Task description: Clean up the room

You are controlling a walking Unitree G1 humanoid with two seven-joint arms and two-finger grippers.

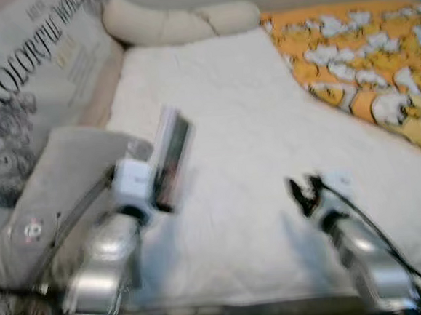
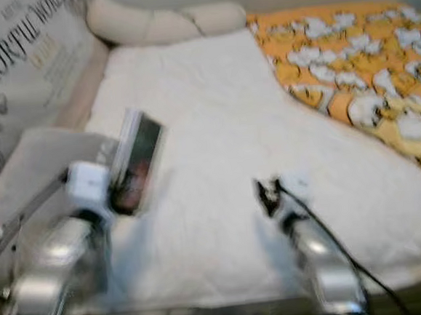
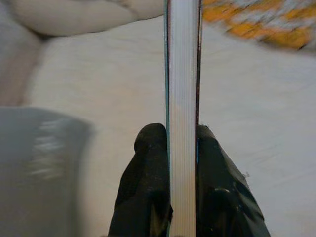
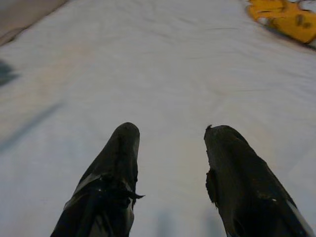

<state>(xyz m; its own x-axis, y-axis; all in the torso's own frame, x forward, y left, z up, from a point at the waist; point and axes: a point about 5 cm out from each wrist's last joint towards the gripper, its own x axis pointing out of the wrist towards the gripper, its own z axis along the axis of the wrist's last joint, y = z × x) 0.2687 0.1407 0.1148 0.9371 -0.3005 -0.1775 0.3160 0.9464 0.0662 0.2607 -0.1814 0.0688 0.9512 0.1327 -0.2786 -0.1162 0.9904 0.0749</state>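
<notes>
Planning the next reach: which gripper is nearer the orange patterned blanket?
Right. The right gripper hovers open over the white sheet, closer to the orange blanket; the left gripper, clamping a book, is farther.

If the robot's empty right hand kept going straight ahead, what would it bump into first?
Probably the white sheet: the open right gripper points low across it. The orange blanket lies far off to one side.

Silver arms, black pincer fingers [image 4: 116, 173], black cable
</notes>
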